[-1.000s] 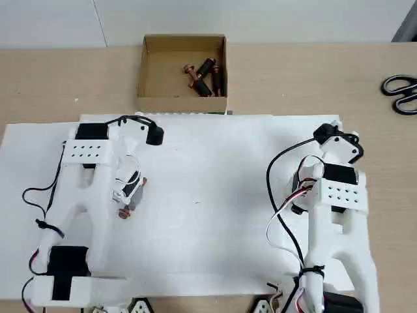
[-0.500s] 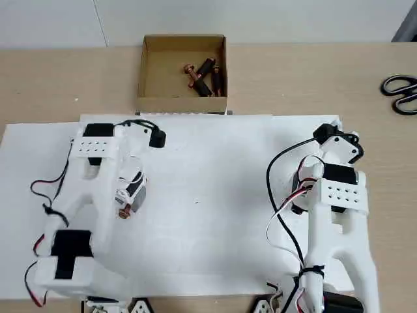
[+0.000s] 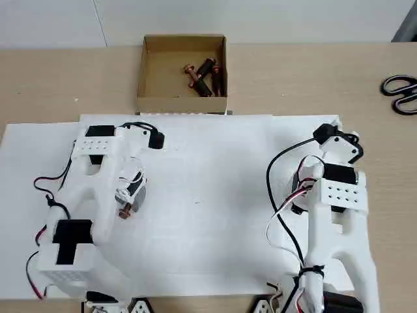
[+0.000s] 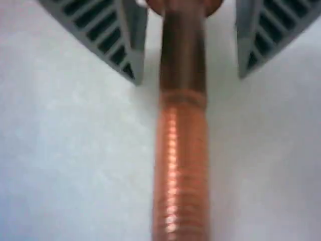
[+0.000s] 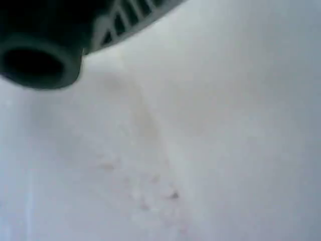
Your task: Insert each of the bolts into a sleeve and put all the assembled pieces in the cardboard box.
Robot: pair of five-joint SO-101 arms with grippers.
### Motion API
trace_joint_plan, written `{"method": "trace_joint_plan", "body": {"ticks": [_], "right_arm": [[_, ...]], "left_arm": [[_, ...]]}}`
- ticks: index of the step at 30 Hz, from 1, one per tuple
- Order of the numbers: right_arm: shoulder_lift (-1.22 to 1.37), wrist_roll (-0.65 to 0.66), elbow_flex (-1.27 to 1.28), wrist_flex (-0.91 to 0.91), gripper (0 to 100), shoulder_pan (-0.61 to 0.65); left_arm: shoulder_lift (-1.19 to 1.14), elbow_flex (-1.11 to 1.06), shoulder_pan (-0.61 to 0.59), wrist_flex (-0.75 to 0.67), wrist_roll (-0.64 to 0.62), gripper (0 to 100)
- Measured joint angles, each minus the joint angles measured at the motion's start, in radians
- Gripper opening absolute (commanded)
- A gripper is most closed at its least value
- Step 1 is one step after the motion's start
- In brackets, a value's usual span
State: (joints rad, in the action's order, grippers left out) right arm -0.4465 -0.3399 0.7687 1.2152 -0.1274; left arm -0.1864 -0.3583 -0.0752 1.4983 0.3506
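Note:
A copper bolt (image 4: 181,135) runs out lengthwise between the grey fingers (image 4: 118,35) of my left gripper (image 4: 188,75), which is open around its head end. From above, this gripper (image 3: 130,189) hangs over the left of the white sheet, with the bolt (image 3: 124,210) poking out toward the front. A black sleeve (image 5: 40,60) is held in my right gripper beside a grey finger (image 5: 130,20), its bore facing the camera over bare sheet. The right arm (image 3: 335,189) stands at the right of the sheet. The cardboard box (image 3: 153,72) at the back holds assembled pieces (image 3: 205,75).
A white sheet (image 3: 208,215) covers the table's work area. Black scissors (image 3: 401,91) lie on the wooden table at the far right. Cables hang beside both arms.
The left arm's base end has swung to the right and its upper link has shifted. Its gripper and the bolt stay at nearly the same spot. The right arm has not moved.

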Motion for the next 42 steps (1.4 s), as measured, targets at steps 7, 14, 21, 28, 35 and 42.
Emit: {"method": "trace_joint_plan", "body": {"ticks": [7, 14, 21, 28, 35, 42], "right_arm": [[0.000, 0.000, 0.000, 0.000, 0.2, 0.000], [0.000, 0.000, 0.000, 0.000, 0.2, 0.000], [0.000, 0.000, 0.000, 0.000, 0.2, 0.000], [0.000, 0.000, 0.000, 0.000, 0.2, 0.000], [0.000, 0.000, 0.000, 0.000, 0.2, -0.006], [0.000, 0.000, 0.000, 0.000, 0.2, -0.006]], "left_arm": [[-0.009, 0.000, 0.006, -0.002, -0.012, 1], [0.038, 0.144, -0.005, 0.094, -0.157, 1], [0.242, 0.284, 0.075, 0.150, -0.322, 1], [0.241, 0.287, 0.109, 0.227, -0.677, 1], [0.232, 0.285, 0.109, 0.230, -1.026, 1], [0.224, 0.269, 0.103, 0.229, -1.514, 1]]}}
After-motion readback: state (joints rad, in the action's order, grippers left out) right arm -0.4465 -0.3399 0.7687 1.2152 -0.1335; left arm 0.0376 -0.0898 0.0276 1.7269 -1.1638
